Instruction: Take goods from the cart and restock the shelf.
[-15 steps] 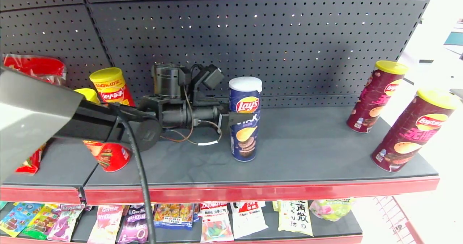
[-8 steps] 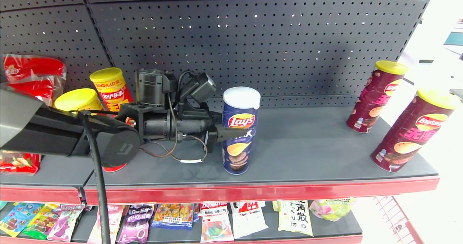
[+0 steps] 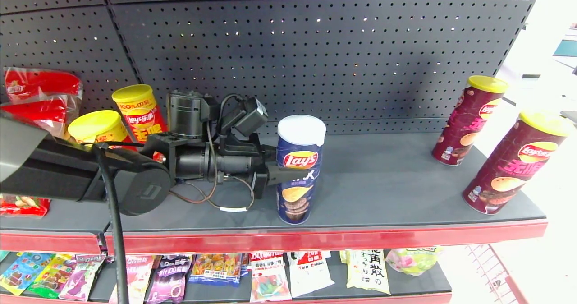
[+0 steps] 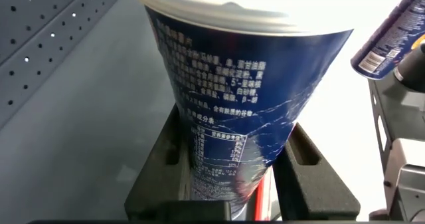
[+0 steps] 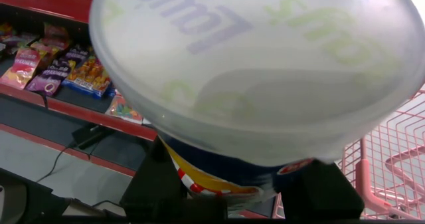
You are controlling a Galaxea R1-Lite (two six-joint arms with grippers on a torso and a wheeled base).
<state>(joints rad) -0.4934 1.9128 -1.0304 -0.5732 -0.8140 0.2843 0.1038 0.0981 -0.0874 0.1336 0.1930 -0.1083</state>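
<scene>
The tall dark-blue chips can with white lid point(image 3: 298, 159) stands upright near the front edge of the grey shelf point(image 3: 383, 182), clamped by the left gripper point(image 3: 297, 174). The right gripper point(image 5: 242, 184) is clenched on a second can with translucent lid point(image 5: 252, 71), near the pink wire cart point(image 5: 392, 171).

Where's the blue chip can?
Head view, centre: the blue chip can is upright near the red front edge of the shelf, gripped by the left claw, right of the yellow-lidded red cans.

White glare pours in far beyond the jaws of the left gripper point(image 3: 296, 171), bleaching the shelf point(image 3: 496, 204) end — soft shadow on the pegboard point(image 3: 360, 69) behind them; the edge-most maroon can point(image 3: 511, 164) leans, lens-bowed.
</scene>
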